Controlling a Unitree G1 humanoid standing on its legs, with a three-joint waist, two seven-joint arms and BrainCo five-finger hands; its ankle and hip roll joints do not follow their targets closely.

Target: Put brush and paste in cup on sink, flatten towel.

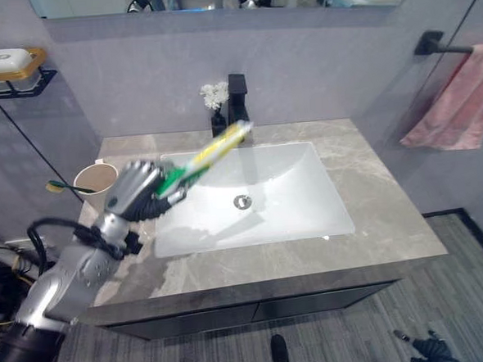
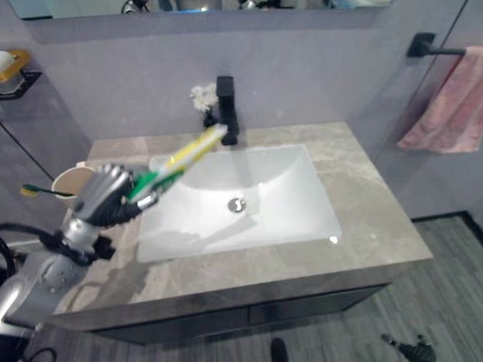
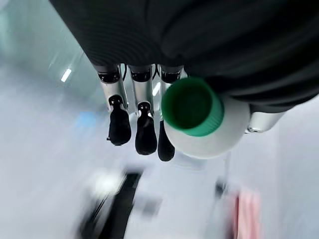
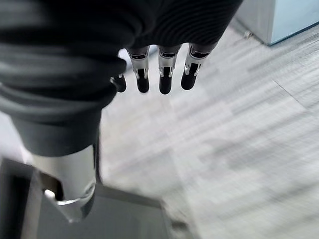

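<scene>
Left eye view: our left hand [image 1: 140, 191] grips one paste tube [image 1: 211, 152]; one brush [image 1: 60, 186] sits in one cup [image 1: 94, 178] near the sink's [image 1: 309, 214] left edge; our right hand [image 4: 154, 74] hangs slack, holding nothing.

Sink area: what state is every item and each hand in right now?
Toothpaste tube: held in the air over the basin, green cap toward the hand.
Left hand: curled round the tube.
Right hand: hanging open, holding nothing.
Cup: upright, toothbrush already inside.
Towel: bunched on its rail.
</scene>
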